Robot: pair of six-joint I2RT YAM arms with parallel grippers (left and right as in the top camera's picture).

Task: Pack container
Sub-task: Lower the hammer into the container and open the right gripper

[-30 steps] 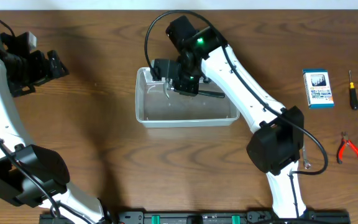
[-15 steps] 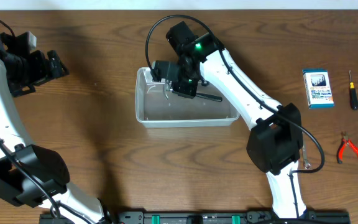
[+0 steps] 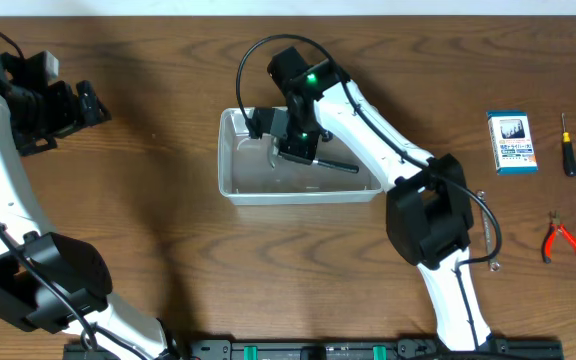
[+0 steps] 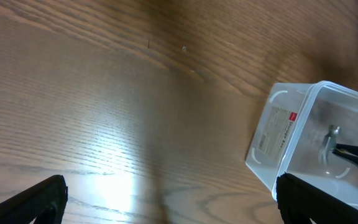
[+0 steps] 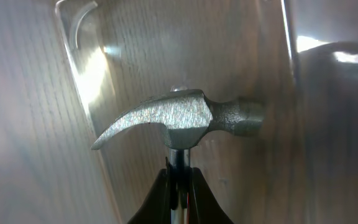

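Right wrist view: the right claw is clamped on the hammer just below its steel head, which sits within the walls of the clear container. The container stands mid-counter. Well apart, the left claw hovers, fingers spread.

Brown wood-grain table, and it's a sparse spread. Sitting flat near the middle is the clear container, long side running left to right, a white label on its left end wall. Over to the right, well apart from it, a small blue-and-white box lies face up. Just beside that, nearer the right edge, a screwdriver with a dark handle. Below those two, red-handled pliers rest on the wood.
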